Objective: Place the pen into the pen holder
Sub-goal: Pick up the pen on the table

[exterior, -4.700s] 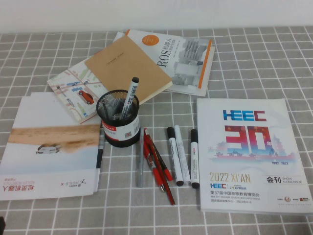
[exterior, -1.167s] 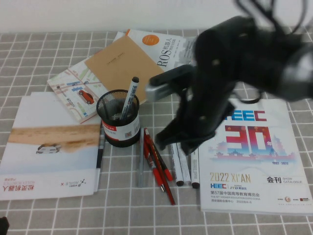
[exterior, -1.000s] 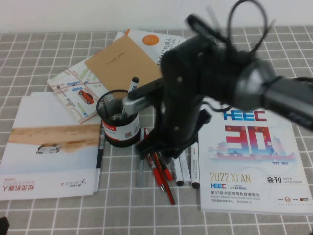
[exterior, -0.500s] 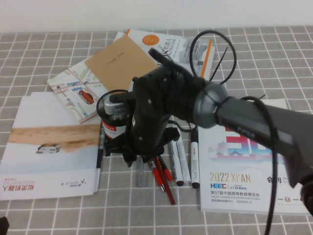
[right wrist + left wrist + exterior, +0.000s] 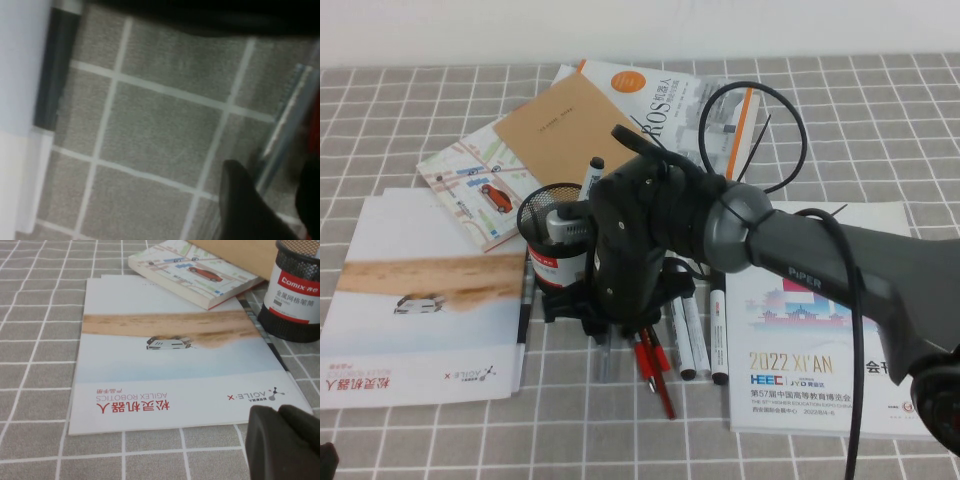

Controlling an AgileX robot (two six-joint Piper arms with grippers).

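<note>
The slim grey-silver pen (image 5: 606, 362) lies on the cloth just right of the black mesh pen holder (image 5: 552, 262), which holds one white marker. My right gripper (image 5: 605, 322) is down over the pen's upper part and hides it. In the right wrist view the pen (image 5: 284, 131) runs between the two dark fingers (image 5: 246, 200) of my right gripper (image 5: 270, 175); the jaws are open, one on each side of it. My left gripper (image 5: 278, 415) is shut and empty, held up over the table's front left, with the holder (image 5: 295, 292) ahead of it.
Red pens (image 5: 654, 372) and white markers (image 5: 691, 338) lie right beside the grey pen. A white brochure (image 5: 420, 300) lies left of the holder, with the dark edge of another brochure showing from under it. A catalogue (image 5: 840, 380) lies to the right, and books (image 5: 570, 140) lie behind.
My right arm came into view over the catalogue, swung left and dropped over the pens beside the holder. The pens, the holder and the left gripper have not moved.
</note>
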